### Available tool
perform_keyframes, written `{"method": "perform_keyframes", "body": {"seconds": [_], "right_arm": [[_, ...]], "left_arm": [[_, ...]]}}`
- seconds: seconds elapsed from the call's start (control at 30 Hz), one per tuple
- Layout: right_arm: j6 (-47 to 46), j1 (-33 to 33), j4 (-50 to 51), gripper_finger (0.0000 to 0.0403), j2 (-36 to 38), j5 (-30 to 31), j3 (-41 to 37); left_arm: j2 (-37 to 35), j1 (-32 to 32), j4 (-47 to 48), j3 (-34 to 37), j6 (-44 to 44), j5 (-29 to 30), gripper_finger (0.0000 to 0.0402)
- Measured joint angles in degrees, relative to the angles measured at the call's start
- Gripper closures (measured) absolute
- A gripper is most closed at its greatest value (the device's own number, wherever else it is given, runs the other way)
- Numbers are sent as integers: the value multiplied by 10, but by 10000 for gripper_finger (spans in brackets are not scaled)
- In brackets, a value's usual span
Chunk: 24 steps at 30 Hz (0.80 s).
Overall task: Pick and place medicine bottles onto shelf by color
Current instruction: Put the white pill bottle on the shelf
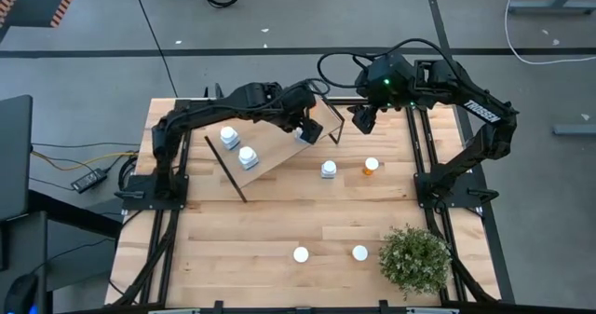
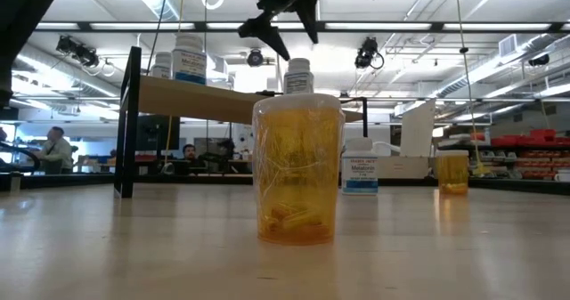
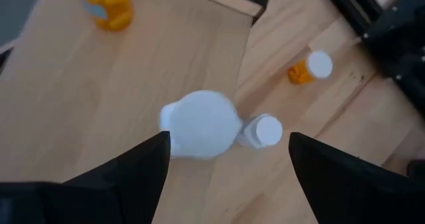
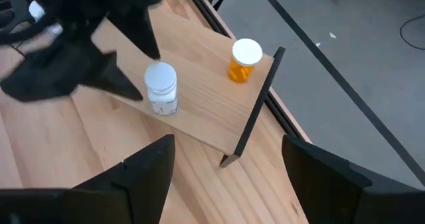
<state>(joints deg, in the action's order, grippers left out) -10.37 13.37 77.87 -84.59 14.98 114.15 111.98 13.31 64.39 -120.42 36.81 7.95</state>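
Observation:
The shelf (image 1: 279, 151) is a slanted light-wood board on a black frame. Three white bottles stand on it (image 1: 228, 137) (image 1: 247, 157) (image 1: 302, 134), and an orange one (image 4: 244, 59) stands near its far right end. My left gripper (image 1: 310, 129) is open just above the rightmost white bottle (image 3: 199, 124), with a finger on either side and a gap to each. My right gripper (image 1: 361, 120) is open and empty in the air to the right of the shelf's right end. On the table are a white bottle (image 1: 329, 169), an orange bottle, and two more capped bottles (image 1: 301, 254) (image 1: 359, 252).
A green potted plant (image 1: 414, 258) stands at the near right corner. The arms' black frames (image 1: 424, 156) run along both table sides. In the low view an orange bottle (image 2: 297, 171) stands close to the camera. Bare tabletop lies between the shelf and the near bottles.

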Motion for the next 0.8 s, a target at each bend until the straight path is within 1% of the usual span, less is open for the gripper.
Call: {"method": "perform_keyframes", "body": {"seconds": [0.1,0.2,0.4,0.6,0.8], "right_arm": [[-2,0,0,120,0,0,0],[-4,0,0,120,0,0,0],[-10,0,0,120,0,0,0],[-10,0,0,120,0,0,0],[-10,0,0,120,0,0,0]], "left_arm": [[9,-1,-1,0,-1,0,90],[14,0,-2,0,-8,13,90],[14,0,0,0,-16,52,90],[14,1,1,0,-35,54,90],[14,4,10,0,-45,76,90]]}}
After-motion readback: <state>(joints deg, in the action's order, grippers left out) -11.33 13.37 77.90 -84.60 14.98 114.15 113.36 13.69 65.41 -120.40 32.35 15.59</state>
